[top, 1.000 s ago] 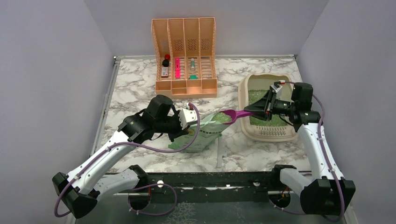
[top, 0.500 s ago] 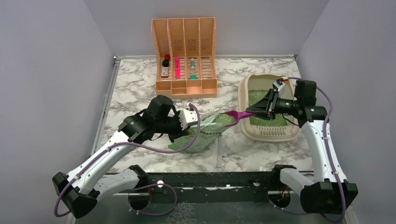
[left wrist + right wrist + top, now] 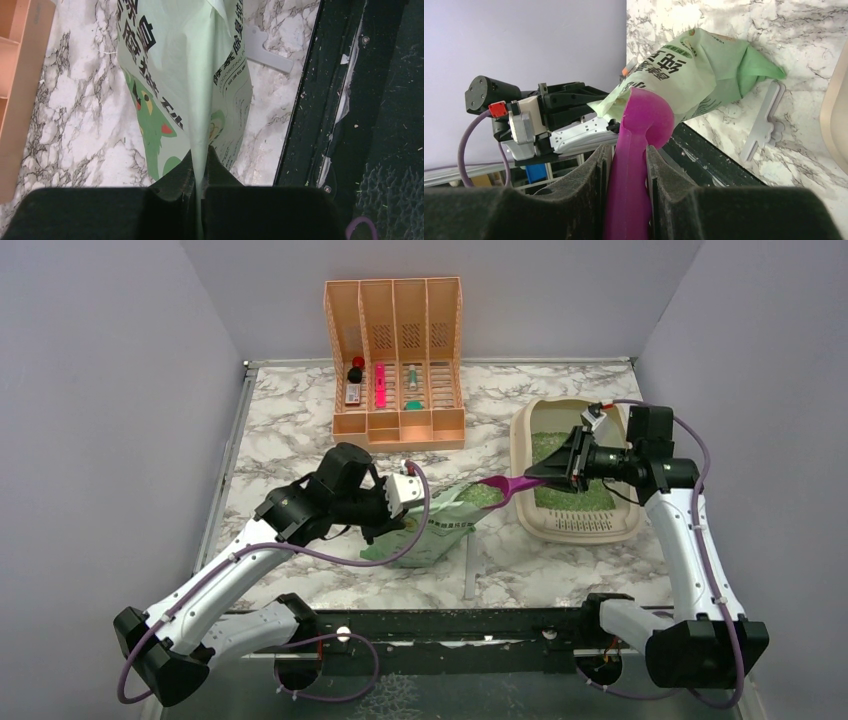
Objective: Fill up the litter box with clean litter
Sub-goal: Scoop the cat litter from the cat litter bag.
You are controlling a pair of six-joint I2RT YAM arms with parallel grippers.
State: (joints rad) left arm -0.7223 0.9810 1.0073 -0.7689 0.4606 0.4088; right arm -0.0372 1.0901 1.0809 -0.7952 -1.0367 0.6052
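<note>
The beige litter box (image 3: 522,455) sits at the right of the table with a layer of green litter (image 3: 548,447) inside. My right gripper (image 3: 572,468) hovers over the box, shut on the handle of a magenta scoop (image 3: 510,485) whose bowl reaches into the mouth of the pale green litter bag (image 3: 440,525). In the right wrist view the scoop (image 3: 639,150) stands between my pads with its bowl at the bag's opening (image 3: 684,75). My left gripper (image 3: 385,515) is shut on the bag's edge; in the left wrist view the bag (image 3: 185,75) hangs from my jaws.
A peach slatted file organizer (image 3: 395,365) with small items stands at the back centre. A grey flat clip (image 3: 470,565) lies on the marble near the bag, also seen in the right wrist view (image 3: 764,130). The black table edge (image 3: 320,100) runs close in front of the bag.
My right gripper has turned slightly; the scoop stays at the bag's mouth. The left arm and bag have not visibly moved.
</note>
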